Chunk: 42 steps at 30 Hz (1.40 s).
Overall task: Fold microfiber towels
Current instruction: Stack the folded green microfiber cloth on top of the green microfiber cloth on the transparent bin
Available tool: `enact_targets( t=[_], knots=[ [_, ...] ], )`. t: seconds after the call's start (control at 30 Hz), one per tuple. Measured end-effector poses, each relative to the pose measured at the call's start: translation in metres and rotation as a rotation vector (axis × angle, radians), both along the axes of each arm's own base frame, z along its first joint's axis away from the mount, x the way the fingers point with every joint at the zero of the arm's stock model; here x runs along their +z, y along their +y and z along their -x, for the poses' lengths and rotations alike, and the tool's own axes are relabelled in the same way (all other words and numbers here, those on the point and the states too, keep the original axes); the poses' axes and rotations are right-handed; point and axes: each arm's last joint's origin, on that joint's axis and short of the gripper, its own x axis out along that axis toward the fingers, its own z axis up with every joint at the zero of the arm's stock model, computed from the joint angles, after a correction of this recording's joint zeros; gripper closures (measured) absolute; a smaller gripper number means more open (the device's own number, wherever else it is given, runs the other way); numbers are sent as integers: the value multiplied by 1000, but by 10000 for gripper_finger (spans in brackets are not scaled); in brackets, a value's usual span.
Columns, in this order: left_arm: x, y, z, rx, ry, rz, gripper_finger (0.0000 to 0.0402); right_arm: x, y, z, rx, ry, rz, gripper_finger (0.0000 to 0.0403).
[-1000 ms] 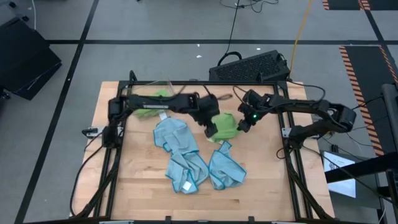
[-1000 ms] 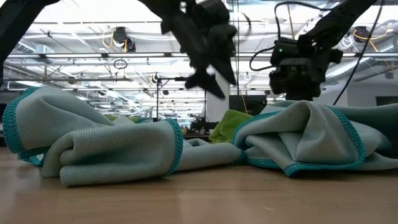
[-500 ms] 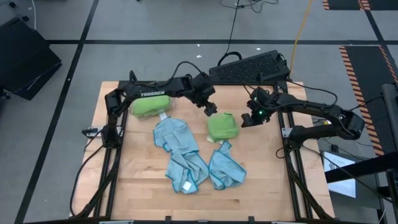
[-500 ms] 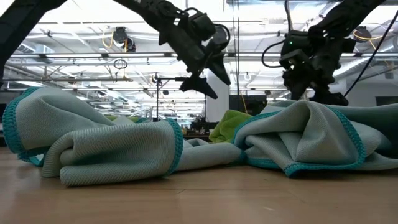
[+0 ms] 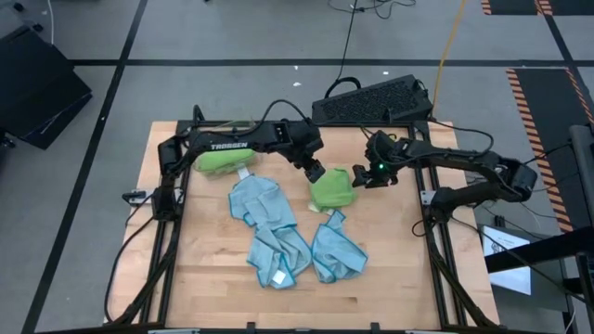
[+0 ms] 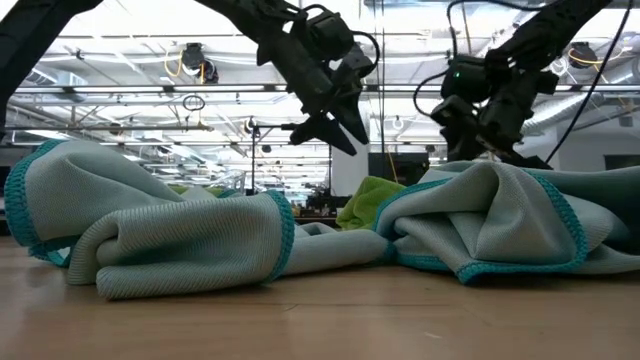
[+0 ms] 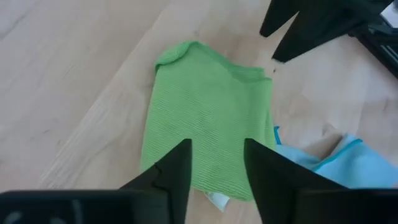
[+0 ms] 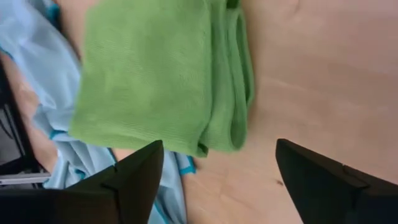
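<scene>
A lime green towel [image 5: 332,190] lies folded flat on the wooden table, right of centre; it also shows in the left wrist view [image 7: 205,124] and the right wrist view [image 8: 149,68]. My left gripper [image 5: 316,173] hovers open above its far left corner [image 7: 217,146]. My right gripper [image 5: 362,176] hangs open, fingers wide apart, above the towel's right edge [image 8: 219,143]. Three light blue towels [image 5: 260,206] [image 5: 278,255] [image 5: 336,249] lie crumpled toward the near edge. Another green towel [image 5: 218,160] lies at the far left under my left arm.
A black mesh-covered case sits just beyond the table's far edge. Black frame rails [image 5: 172,241] [image 5: 436,250] run along the left and right sides. Bare wood [image 5: 390,269] shows at the near right and along the near edge.
My left gripper has drawn back from the green towel toward the far edge and risen a little. The towel, already folded a second ago, still lies flat and folded. My right gripper has rolled about its own axis while staying beside the towel's right edge.
</scene>
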Motion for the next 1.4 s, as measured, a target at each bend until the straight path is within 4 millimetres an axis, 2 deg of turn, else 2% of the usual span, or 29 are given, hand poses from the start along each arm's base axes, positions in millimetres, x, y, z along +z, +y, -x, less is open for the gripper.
enact_targets(
  t=[0.2, 0.3, 0.4, 0.5, 0.7, 0.9, 1.13, 1.4],
  knots=[
    [0, -6, -2, -93, -1, -115, 315, -15, 0, -3, -68, 90, -128, 72],
    [-14, -5, -13, -114, -12, -180, 343, -20, -3, -4, -52, 96, -124, 60],
    [-37, -4, -21, -102, 9, -139, 371, -26, -8, -8, -43, 84, -107, 54],
    [-47, -8, -26, -93, 18, -101, 394, -32, -14, -15, -55, 52, -88, 53],
    [-70, -26, -40, -117, 19, -90, 391, -46, -21, -24, -49, 30, -79, 53],
    [-96, -32, -42, -84, 112, -39, 398, -49, -23, -26, 1, 14, -36, 53],
    [-97, -29, -44, -71, 97, -57, 389, -52, -20, -36, 40, -29, 31, 75],
    [-96, -30, -44, -117, 78, -63, 398, -63, -24, -48, 40, -89, 15, 89]
  ],
)
